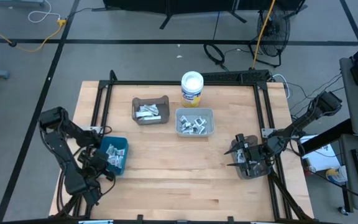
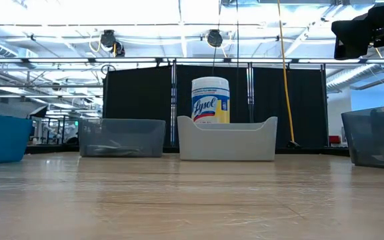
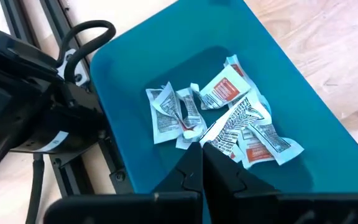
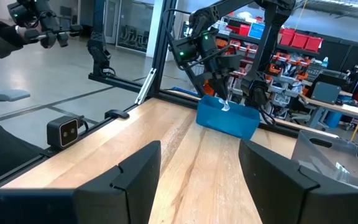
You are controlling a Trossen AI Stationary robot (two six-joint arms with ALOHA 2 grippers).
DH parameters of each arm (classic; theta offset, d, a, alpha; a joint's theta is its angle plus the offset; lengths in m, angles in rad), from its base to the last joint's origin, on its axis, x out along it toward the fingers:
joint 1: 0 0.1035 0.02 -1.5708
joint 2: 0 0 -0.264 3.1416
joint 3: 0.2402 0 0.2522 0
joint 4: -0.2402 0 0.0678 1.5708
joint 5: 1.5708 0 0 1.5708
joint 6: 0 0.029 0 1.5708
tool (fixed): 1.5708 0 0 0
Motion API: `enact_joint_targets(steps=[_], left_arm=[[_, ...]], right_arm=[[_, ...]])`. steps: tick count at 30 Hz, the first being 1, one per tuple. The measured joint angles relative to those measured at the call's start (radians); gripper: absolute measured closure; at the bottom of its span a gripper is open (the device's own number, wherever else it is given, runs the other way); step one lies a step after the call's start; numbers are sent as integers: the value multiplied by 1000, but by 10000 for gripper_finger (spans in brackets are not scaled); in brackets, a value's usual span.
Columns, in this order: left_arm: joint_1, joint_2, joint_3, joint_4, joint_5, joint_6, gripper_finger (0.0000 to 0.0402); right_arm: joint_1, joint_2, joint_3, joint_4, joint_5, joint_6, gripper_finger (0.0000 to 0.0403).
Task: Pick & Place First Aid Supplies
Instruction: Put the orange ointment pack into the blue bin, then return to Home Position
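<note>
Several first aid supplies, small white packets [image 3: 225, 90] with red and black print, lie on the floor of a blue bin [image 1: 115, 154] at the table's left edge. My left gripper [image 3: 201, 149] hangs above that bin, pointing steeply down, shut on one white packet [image 4: 227, 106]. My right gripper [image 4: 199, 165] is at the table's right side above a dark bin [image 1: 252, 168]. It points level toward the left and is open, with nothing between its fingers. More packets lie in a brown bin [image 1: 150, 110] and a white bin [image 1: 194, 122]. My left gripper pinches a white packet with black print by one end [image 3: 211, 140] between its two fingertips, coming from above on a steep slant. The packet hangs just below the fingers, over the blue bin. In the right wrist view it hangs at about the height of the bin's rim.
A white round tub [image 1: 192, 88] with a blue-yellow label stands at the far edge behind the two middle bins. Black frame rails [image 1: 185, 82] run along the far, left and right edges. A person's sleeve and hand [image 4: 5, 34] show in the room beyond. Bare wood lies in the near middle.
</note>
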State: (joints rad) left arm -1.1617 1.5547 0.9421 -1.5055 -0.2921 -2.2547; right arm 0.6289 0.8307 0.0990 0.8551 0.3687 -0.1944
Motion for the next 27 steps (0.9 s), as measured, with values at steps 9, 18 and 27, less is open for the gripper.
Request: enact_joint_targets(steps=[9,18,27], left_arm=[[-1,0,0,30,-68,39,362],[11,0,0,0,-119,49,226],[57,-40,0,-2,-662,202,168]], right_arm=[[0,0,0,0,0,0,190],[0,0,0,0,0,0,190],[0,0,0,1,0,0,190]])
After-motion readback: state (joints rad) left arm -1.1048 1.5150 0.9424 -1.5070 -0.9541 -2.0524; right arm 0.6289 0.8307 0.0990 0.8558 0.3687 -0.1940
